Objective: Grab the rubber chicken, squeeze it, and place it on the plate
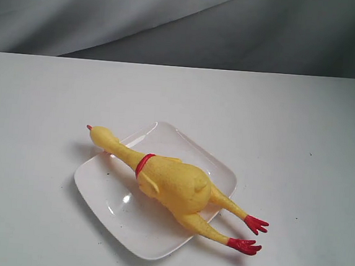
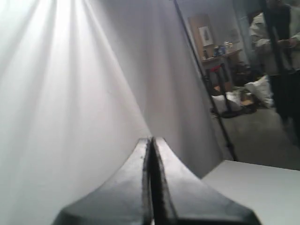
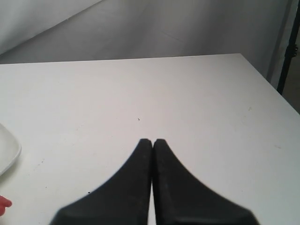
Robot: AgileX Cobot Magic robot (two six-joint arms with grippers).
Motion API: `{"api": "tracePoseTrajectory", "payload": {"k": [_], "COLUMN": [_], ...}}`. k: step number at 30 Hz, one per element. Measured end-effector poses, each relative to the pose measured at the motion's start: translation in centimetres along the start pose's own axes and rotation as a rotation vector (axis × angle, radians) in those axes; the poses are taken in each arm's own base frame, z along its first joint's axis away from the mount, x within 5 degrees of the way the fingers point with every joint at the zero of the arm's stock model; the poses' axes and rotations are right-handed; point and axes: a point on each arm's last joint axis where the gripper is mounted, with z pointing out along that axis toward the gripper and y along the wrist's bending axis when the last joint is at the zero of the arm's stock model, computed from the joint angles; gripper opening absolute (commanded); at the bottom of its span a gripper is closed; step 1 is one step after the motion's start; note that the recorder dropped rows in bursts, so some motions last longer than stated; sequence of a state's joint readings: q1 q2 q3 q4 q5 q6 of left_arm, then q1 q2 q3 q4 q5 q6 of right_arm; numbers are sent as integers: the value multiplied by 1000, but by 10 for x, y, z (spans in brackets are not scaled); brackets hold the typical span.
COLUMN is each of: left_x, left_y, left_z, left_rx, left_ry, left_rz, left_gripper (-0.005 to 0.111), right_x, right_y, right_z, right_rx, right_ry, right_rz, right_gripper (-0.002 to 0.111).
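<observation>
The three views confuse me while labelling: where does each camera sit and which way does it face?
Exterior view: off the arms, looking down at the rubber chicken lying on the plate; no robot part shows.
Left wrist view: on the left arm, facing the grey backdrop and a room beyond; shut left hand shows.
Right wrist view: on the right arm, facing across the table; shut right hand shows.
Shared: exterior and right wrist both show the plate's rim and a red foot.

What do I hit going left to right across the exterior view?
All chicken: beak → head → collar → body → feet. The plate overlaps it, so skipped.
</observation>
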State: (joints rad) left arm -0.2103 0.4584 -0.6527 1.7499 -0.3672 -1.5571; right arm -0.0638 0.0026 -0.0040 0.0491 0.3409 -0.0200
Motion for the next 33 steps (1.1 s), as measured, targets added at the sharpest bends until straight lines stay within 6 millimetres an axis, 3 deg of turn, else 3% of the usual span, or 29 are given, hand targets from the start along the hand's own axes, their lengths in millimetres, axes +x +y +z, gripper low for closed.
{"api": "tracePoseTrajectory", "payload": {"k": [5,11,16,24,33], "left_x": [-16,-36,-43,-42,8], "left_y": [2,-23,-33,-34,-21], "left_z": [-34,-76,-96,-99,-83], "left_rx": [-242,-465,-560,-566,-559], "left_ry": [-66,-182,-253,-283,-160], "left_rz": [137,357,407,328,185], "left_gripper": [1,1,1,1,1], "right_x": [0,0,0,0,0], "right_y": [0,0,0,0,0], "right_z": [0,0,0,0,0], "right_rx": [0,0,0,0,0], "right_ry": [2,2,2,2,2], "right_rz": [0,1,1,1,1], "right_gripper": [0,0,0,0,0]}}
